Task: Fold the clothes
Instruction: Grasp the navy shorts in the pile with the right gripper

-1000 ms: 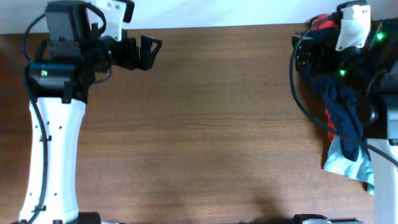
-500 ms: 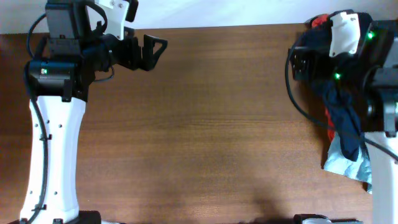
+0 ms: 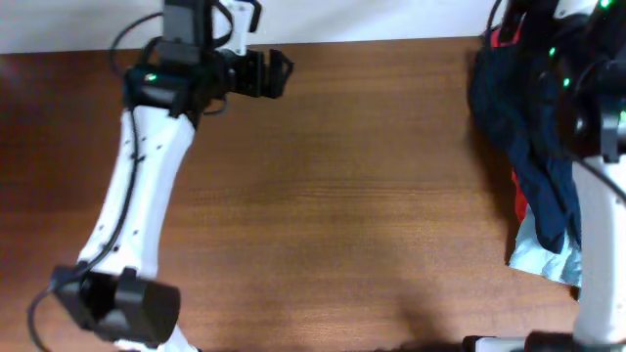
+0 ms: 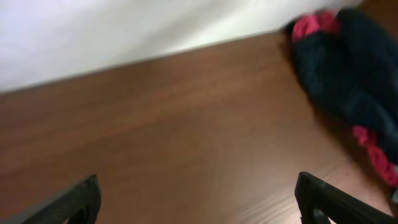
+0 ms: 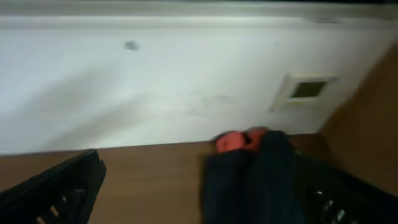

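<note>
The dark navy shorts (image 3: pixel 523 127) lie in a crumpled heap at the table's far right, partly under my right arm. They also show in the left wrist view (image 4: pixel 348 74) and in the right wrist view (image 5: pixel 261 183). My left gripper (image 3: pixel 272 73) is open and empty near the back edge, far left of the shorts; its fingers (image 4: pixel 199 208) are spread wide over bare wood. My right gripper (image 5: pixel 205 196) is open wide, with nothing between its fingers. In the overhead view the right gripper is out of frame beyond the top edge.
A red garment (image 3: pixel 503 37) pokes out behind and under the shorts, and shows in both wrist views (image 4: pixel 310 26) (image 5: pixel 239 140). A pale blue-grey shirt (image 3: pixel 540 256) lies at the right front. A white wall (image 5: pixel 155 81) runs along the wooden table's (image 3: pixel 372 196) back edge.
My left arm has swung right along the back edge, its gripper still open. My right arm has moved toward the back corner, and the navy cloth has stayed where it was.
</note>
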Action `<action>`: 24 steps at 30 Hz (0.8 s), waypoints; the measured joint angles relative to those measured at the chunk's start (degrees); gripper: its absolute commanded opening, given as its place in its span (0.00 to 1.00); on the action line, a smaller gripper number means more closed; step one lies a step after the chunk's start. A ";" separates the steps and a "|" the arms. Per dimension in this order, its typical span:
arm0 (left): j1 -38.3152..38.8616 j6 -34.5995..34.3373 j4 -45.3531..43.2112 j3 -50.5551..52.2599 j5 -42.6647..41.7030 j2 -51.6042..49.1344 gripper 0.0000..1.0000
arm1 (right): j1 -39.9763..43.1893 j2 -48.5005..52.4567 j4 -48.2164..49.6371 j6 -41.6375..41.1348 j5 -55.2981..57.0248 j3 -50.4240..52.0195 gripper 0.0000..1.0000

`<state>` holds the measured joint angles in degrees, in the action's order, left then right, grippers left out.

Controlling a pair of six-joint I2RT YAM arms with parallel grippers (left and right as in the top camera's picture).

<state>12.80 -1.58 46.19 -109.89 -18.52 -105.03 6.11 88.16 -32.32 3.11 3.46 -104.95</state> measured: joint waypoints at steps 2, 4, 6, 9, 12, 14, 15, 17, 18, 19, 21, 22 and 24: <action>1.11 0.00 0.26 0.00 0.61 -1.64 0.99 | 1.68 2.29 0.39 -0.11 0.92 -0.24 0.96; 2.10 0.00 0.31 0.00 1.03 -2.78 0.99 | 3.65 5.64 0.24 -0.09 1.68 -0.26 0.96; 3.06 0.00 0.44 0.00 1.25 -3.41 0.99 | 5.73 9.73 -0.04 -0.13 2.05 -0.26 0.96; 3.91 0.00 0.68 0.00 1.42 -3.58 0.99 | 8.57 15.13 -0.28 -0.17 2.38 -0.22 0.96; 4.09 0.00 0.72 -0.02 1.46 -3.58 0.99 | 11.65 19.65 0.37 -0.85 2.54 -0.09 0.95; 4.09 0.00 0.76 -0.02 1.92 -3.58 0.99 | 13.35 21.81 1.75 -1.18 2.51 -0.09 0.95; 4.07 0.00 0.85 -0.02 2.34 -3.58 0.99 | 14.12 22.80 2.51 -1.33 2.51 -0.09 0.96; 4.07 0.00 0.94 -0.02 2.93 -3.58 0.99 | 15.30 24.44 4.39 -1.42 2.54 -0.09 0.96; 4.09 0.00 0.96 -0.02 3.08 -3.58 0.99 | 15.63 25.20 5.33 -1.44 2.54 -0.09 0.96; 4.09 0.00 0.96 -0.02 3.37 -3.58 0.99 | 15.89 25.99 6.27 -1.44 2.51 -0.09 0.95; 4.09 0.00 0.96 -0.02 3.80 -3.58 0.99 | 15.98 27.65 8.50 -1.36 2.05 -0.09 0.93; 4.07 0.00 0.94 -0.02 3.98 -3.58 0.99 | 15.93 28.48 9.42 -1.18 1.51 -0.11 0.93; 4.07 0.00 0.96 -0.02 4.07 -3.63 0.99 | 15.85 30.36 10.91 -0.98 -0.11 -0.11 0.92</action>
<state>16.86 -1.58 47.16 -109.91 -14.46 -108.66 21.96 118.52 -21.41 2.13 3.36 -105.06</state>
